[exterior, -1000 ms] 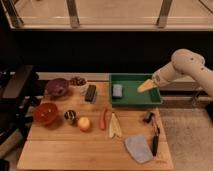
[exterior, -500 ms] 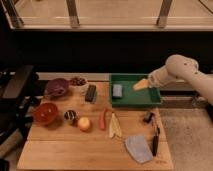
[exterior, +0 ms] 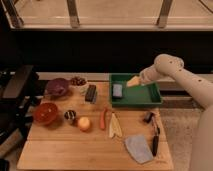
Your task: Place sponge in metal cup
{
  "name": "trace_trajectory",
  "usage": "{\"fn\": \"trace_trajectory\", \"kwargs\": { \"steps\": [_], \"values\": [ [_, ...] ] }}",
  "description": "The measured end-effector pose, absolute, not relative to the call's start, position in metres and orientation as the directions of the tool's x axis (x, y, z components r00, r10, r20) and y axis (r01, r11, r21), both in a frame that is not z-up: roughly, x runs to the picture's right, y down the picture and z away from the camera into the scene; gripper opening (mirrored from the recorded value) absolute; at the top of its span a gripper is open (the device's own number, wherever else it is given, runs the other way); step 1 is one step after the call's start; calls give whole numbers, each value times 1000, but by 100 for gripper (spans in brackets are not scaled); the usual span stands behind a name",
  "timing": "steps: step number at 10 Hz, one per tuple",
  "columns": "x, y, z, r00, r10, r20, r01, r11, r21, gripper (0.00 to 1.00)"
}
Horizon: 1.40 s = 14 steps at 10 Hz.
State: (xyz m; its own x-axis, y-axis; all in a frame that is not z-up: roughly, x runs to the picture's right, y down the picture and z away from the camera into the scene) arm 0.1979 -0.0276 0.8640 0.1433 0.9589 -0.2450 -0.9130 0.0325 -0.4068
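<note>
Gripper [exterior: 132, 81]: part open, yellow wedge held; shifted left over tray [exterior: 143, 95], nearer sponge.
Sponge [exterior: 117, 90]: unmoved, in tray.
Cup [exterior: 70, 115]: unmoved, on table [exterior: 60, 150].

Gripper [exterior: 134, 81] above tray [exterior: 143, 95], arm [exterior: 172, 67] off-frame right

Claw [exterior: 134, 81] hangs over tray [exterior: 148, 96] with open room to sponge [exterior: 117, 90]; orange [exterior: 84, 123], red bowl [exterior: 45, 113] flank metal cup [exterior: 70, 115].

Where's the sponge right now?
Camera view: the sponge lies at the left end of the green tray, right of the dark block; the hand hangs just right of it.
</note>
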Motion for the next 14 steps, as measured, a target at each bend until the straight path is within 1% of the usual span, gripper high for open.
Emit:
{"fn": "trace_trajectory", "kwargs": {
  "steps": [2, 10, 14],
  "values": [
    [181, -20, 883, 158, 951, -267, -904, 31, -426, 67],
    [183, -19, 885, 153, 950, -271, -900, 21, -435, 67],
    [155, -10, 900, 118, 956, -268, -882, -23, -471, 67]
  ]
}}
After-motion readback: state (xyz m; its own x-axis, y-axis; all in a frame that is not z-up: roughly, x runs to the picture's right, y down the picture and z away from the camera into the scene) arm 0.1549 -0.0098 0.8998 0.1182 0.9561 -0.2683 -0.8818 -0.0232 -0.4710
